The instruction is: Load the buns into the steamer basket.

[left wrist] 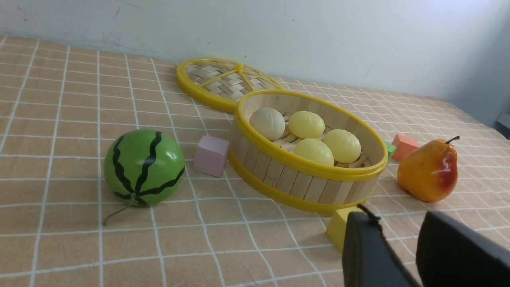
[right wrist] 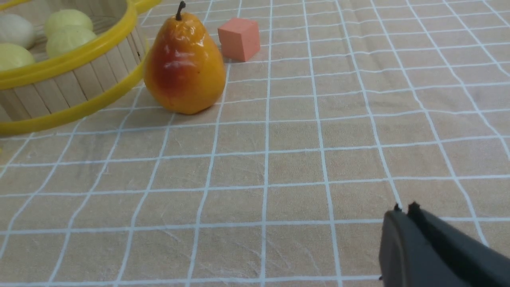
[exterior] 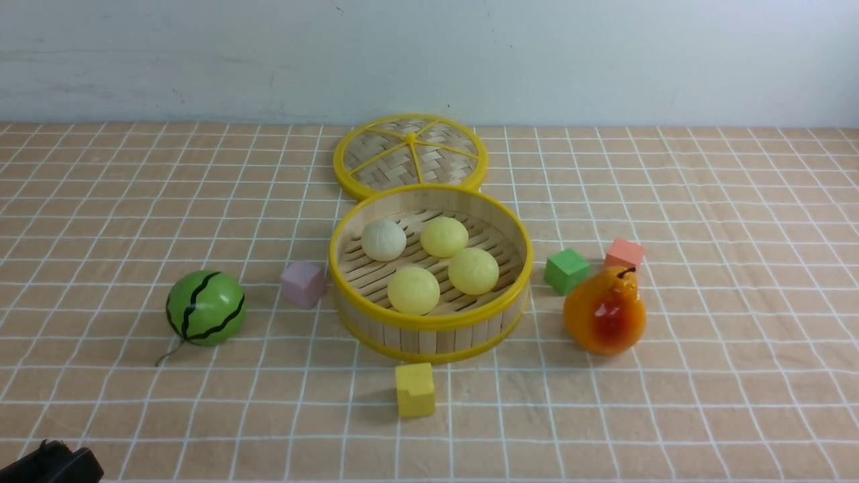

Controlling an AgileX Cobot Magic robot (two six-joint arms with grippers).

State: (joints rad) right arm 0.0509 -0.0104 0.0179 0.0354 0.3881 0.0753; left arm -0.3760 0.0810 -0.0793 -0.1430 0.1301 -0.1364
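Observation:
The steamer basket (exterior: 429,323) stands mid-table, round, with bamboo slats and yellow rims. On its slatted floor lie an off-white bun (exterior: 384,239) and three pale yellow buns (exterior: 444,236) (exterior: 474,271) (exterior: 414,290). In the left wrist view my left gripper (left wrist: 394,219) is open with nothing between its fingers. It is held high near the table's front, well short of the basket (left wrist: 303,163). A dark part of the left arm (exterior: 50,463) shows in the front view's bottom left corner. My right gripper (right wrist: 405,209) is shut and empty over bare cloth, to the right of the basket wall (right wrist: 59,85).
The woven lid (exterior: 410,155) lies flat behind the basket. A watermelon toy (exterior: 205,307) and a lilac cube (exterior: 303,283) are to its left. A yellow cube (exterior: 414,389) lies in front. A green cube (exterior: 566,270), a salmon cube (exterior: 624,253) and an orange pear (exterior: 604,310) are on the right.

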